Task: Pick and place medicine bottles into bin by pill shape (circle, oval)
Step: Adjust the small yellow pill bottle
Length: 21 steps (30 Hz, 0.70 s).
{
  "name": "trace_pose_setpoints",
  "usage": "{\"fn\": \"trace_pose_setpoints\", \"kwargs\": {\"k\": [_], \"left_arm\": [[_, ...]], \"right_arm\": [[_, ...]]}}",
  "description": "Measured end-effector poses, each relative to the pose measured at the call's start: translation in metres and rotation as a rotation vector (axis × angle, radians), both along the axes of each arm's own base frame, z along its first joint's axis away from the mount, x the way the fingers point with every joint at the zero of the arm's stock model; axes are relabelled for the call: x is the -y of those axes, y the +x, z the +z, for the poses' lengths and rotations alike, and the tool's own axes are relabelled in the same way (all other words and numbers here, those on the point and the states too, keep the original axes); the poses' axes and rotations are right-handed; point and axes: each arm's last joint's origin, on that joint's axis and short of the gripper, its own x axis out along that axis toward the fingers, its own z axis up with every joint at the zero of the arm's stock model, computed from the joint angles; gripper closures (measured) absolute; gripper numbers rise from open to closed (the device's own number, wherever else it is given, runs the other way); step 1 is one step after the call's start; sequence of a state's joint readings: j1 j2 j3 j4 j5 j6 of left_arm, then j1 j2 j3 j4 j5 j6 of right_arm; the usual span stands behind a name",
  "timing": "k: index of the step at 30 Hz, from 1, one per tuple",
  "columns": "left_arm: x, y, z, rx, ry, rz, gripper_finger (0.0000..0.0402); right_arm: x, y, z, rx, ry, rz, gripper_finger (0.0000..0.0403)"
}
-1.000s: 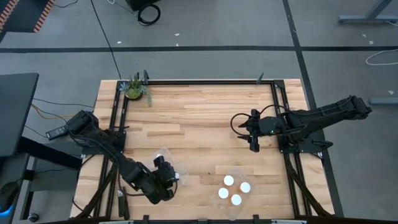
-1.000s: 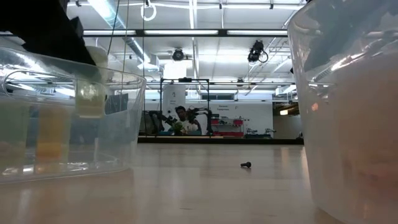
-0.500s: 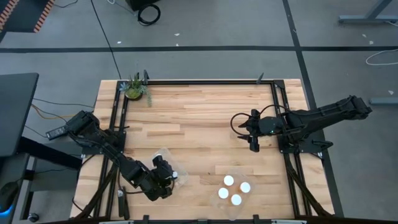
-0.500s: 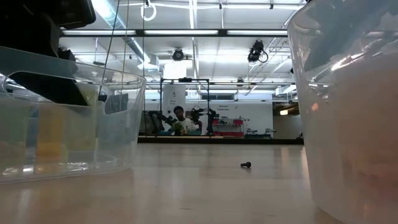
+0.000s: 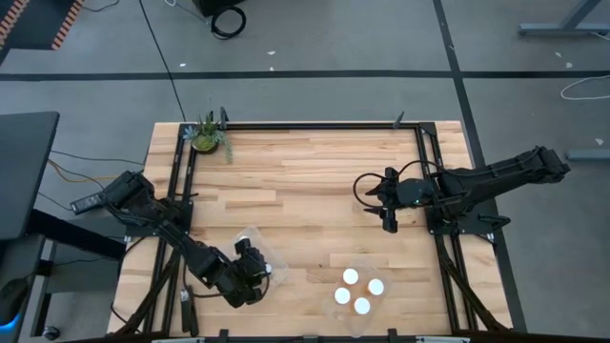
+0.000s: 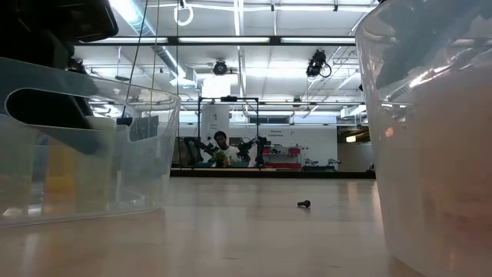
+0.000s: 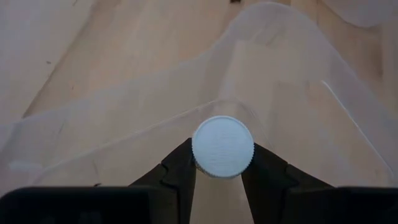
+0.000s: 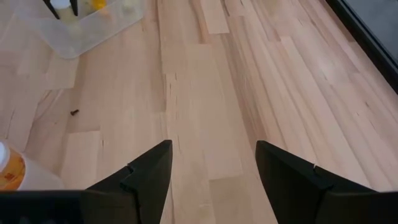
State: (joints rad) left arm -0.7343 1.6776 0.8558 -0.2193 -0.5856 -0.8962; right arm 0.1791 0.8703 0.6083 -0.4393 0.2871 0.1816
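L fingers [image 7: 217, 177] grip bottle [image 7: 222, 147], apparently over tub [image 7: 292, 74].

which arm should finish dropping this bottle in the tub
Left. Its gripper already holds a bottle by its white cap over the clear tub. The right gripper is empty and open over bare wood.

no text, label, brand, number or sign can be read in any view.

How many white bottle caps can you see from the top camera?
5. Four caps cluster in the right tub. One more sits at the left gripper, over the left tub. The arm may hide others.
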Motion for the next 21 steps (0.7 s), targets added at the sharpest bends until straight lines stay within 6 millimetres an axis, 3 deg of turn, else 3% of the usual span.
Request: {"fn": "trace_pose_setpoints", "kwargs": {"k": [7, 17, 21], "left_arm": [[-0.0001, 0.0005, -0.0014, -0.003, 0.006, 0.001, 0.0277], [-0.0007, -0.0002, -0.0032, -0.016, 0.002, 0.005, 0.0194], [0.0008, 0.0017, -0.0003, -0.008, 0.013, -0.008, 0.0179]], "right_arm": [[0.0, -0.0001, -0.0002, -0.002, 0.0, 0.0, 0.0164], [0.0, 0.0, -0.0001, -0.001, 0.001, -0.001, 0.0164], [0.0, 0.0, -0.0001, -0.001, 0.001, -0.001, 0.0164]]}}
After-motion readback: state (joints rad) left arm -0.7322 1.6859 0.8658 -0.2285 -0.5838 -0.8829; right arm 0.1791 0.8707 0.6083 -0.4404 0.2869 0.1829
